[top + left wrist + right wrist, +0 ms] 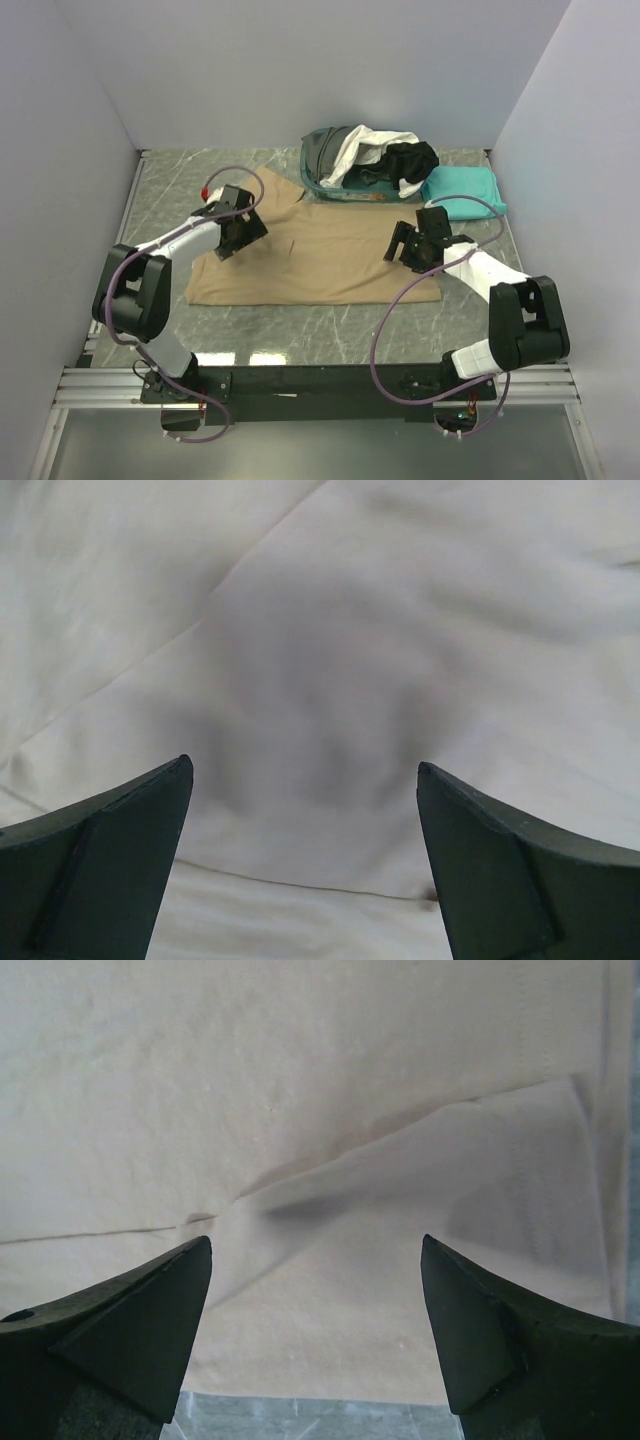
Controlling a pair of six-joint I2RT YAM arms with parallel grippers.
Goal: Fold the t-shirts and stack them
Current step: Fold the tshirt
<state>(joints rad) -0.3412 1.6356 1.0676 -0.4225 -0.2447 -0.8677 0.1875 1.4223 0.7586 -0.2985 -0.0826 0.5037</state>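
A tan t-shirt point(320, 262) lies spread flat on the marble table, partly folded, with a small crease near its middle. My left gripper point(232, 240) is open just over the shirt's left part; in the left wrist view point(305, 770) tan cloth point(320, 630) fills the frame and nothing is between the fingers. My right gripper point(406, 250) is open over the shirt's right edge; the right wrist view point(315, 1245) shows a fold of the tan cloth point(300, 1090) and its hem. A folded teal t-shirt point(462, 190) lies at the back right.
A teal plastic basket point(312, 182) at the back centre holds a white shirt point(355, 145), a black shirt point(412, 160) and a dark grey one point(325, 150). Bare marble point(300, 1415) shows below the shirt's hem. Grey walls close in three sides.
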